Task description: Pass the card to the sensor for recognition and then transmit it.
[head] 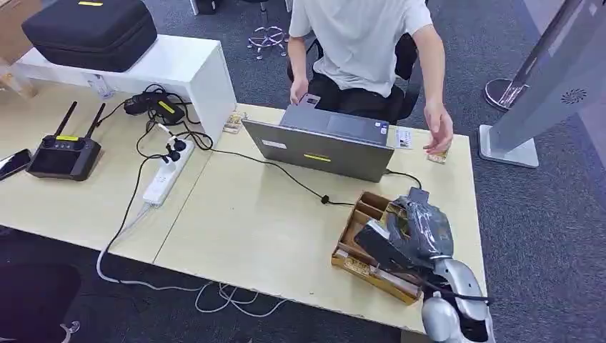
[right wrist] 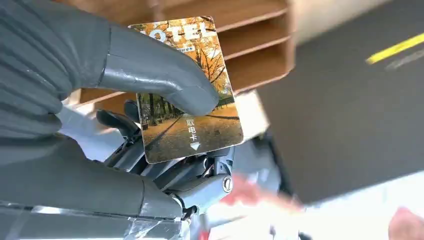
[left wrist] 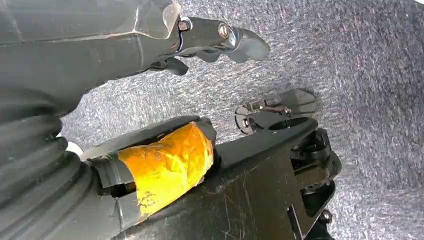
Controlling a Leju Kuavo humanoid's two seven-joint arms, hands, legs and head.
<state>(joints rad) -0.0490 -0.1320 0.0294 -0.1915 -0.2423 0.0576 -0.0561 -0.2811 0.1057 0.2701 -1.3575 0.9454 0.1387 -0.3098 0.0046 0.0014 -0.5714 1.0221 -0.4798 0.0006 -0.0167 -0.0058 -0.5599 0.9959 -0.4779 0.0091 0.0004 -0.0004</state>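
Right hand held the card above the wooden tray; left hand hung over carpet.

The right hand (right wrist: 125, 145) pinched the hotel card (right wrist: 187, 95) between its thick thumb and darker fingers, the printed face toward the wrist camera. In the head view this hand (head: 411, 229) was raised over the wooden compartment tray (head: 357, 250) at the near right of the table (head: 250, 229), in front of the laptop (head: 321, 146). The left hand (left wrist: 200, 45) held nothing, fingers apart, above grey carpet (left wrist: 360, 60).
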